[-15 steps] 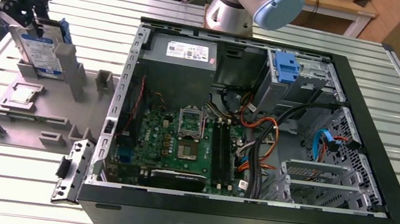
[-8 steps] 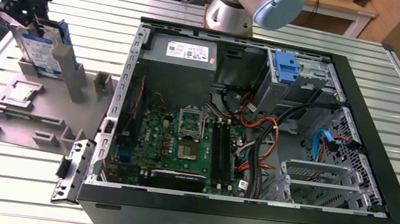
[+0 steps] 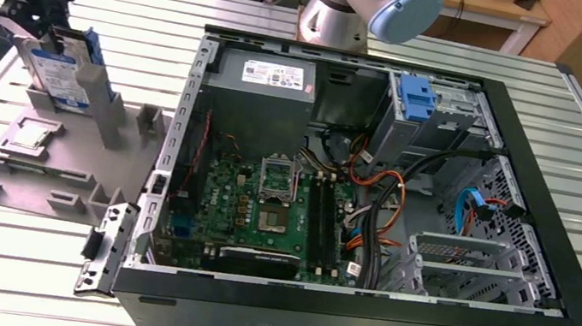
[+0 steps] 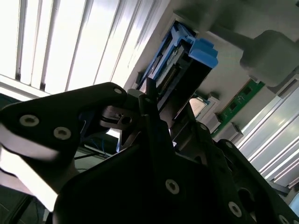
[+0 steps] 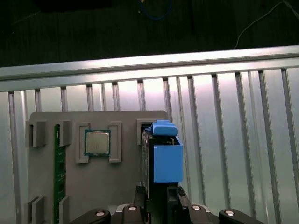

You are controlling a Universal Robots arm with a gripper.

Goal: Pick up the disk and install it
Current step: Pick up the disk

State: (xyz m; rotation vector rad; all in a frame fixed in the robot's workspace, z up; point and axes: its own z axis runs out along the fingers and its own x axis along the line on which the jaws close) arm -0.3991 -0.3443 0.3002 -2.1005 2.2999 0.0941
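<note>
Blue-framed disk [image 3: 56, 72] is straddled by the pincer [image 5: 161, 193] in the grey holder [image 3: 35, 177]; whether it is clamped cannot be told. Jamming could be caused by a tilted pull.

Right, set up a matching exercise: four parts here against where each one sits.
Parts:
1 disk
2 processor chip
3 memory stick
4 power supply box

Places:
A inside the computer case
B flat in a square recess of the grey fixture
C upright on the fixture, framed in blue
D edge-on in a narrow fixture slot

Pairs: 1-C, 2-B, 3-D, 4-A
</note>
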